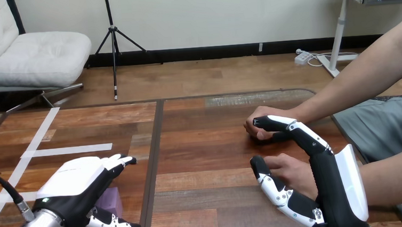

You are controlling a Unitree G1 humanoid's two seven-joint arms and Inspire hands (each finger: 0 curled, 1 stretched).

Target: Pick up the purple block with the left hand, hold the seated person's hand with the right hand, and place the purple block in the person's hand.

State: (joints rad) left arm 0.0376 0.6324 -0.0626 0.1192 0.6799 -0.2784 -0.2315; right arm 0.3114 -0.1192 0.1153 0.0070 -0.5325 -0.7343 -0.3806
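Observation:
The purple block (111, 199) lies on the wooden table (201, 145) at the lower left, partly hidden under my left hand (78, 181). That hand hovers over it, open, with the fingers (119, 162) stretched past the block's far side and the thumb (113, 225) on its near side. My right hand (326, 179) stands open at the lower right. The person's nearer hand (294, 171) lies between its thumb (273, 188) and its fingers (296, 131), and neither is closed on it. The fingertips reach beside the person's farther hand (261, 125), a loose fist resting on the table.
White tape strips (68, 150) mark the table's left part. A dark seam (154, 165) runs down the table between the two hands. The person's forearms (357, 81) come in from the right edge.

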